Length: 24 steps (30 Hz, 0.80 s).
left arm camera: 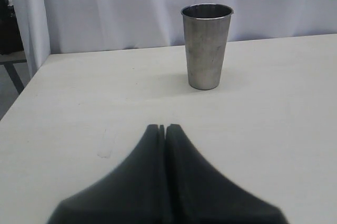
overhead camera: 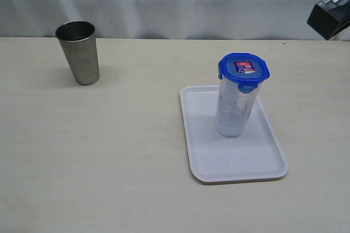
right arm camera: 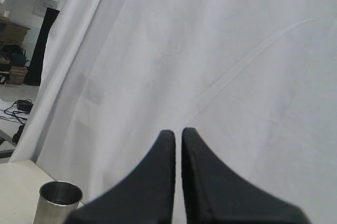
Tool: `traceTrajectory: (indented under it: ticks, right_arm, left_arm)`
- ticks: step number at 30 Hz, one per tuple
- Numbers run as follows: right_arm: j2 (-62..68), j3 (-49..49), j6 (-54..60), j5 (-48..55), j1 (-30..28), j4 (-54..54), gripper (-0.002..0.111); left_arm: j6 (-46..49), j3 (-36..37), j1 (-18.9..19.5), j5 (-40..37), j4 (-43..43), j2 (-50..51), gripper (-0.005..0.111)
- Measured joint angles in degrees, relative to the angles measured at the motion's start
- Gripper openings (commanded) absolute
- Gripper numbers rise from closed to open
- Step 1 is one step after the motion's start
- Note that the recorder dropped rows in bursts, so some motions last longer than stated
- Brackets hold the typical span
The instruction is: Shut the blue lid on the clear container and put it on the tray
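In the outside view, the clear container [overhead camera: 236, 110] stands up on the white tray [overhead camera: 219, 162], near the tray's middle, and the blue lid [overhead camera: 244, 69] sits on top of it. So the job looks done, or very close to done. The container is tall and thin, so a bump from an arm, or a push on the tray, could knock it over. I cannot tell if all the lid flaps are snapped down; if one is loose, the lid could pop off when someone picks it up. A steel cup [overhead camera: 79, 52] stands well apart on the bench [overhead camera: 109, 162], and a bit of the right arm [overhead camera: 331, 17] shows in the top corner, far from the tray. The left wrist view shows what the outside view does not: the left tool [left arm camera: 162, 129] is clenched tight with nothing in it, low over the bench, facing the cup. It cannot see the tray at all. The right wrist view shows the right tool [right arm camera: 178, 134] pinched together and empty too, raised up in front of the white curtain [right arm camera: 210, 50], with only the cup peeking in.
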<state>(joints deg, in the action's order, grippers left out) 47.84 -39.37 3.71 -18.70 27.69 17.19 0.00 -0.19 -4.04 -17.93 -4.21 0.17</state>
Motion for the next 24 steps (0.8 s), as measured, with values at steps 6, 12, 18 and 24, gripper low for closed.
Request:
traceTrajectory:
  ticks: [6,12,18,24]
  right_arm:
    - [-2.0,3.5,0.0,-0.8,0.0,0.0,0.005]
    - [-9.0,12.6,0.0,-1.1,0.0,0.0,0.005]
    - [-24.9,28.4,0.0,-1.2,-5.2,0.0,0.005]
    - [-39.8,38.6,0.0,-7.0,-16.8,0.0,0.005]
  left_arm:
    - [0.0,0.0,0.0,0.0,0.0,0.0,0.0]
    - [0.0,0.0,0.0,0.0,0.0,0.0,0.0]
    - [0.0,0.0,0.0,0.0,0.0,0.0,0.0]
    - [0.0,0.0,0.0,0.0,0.0,0.0,0.0]
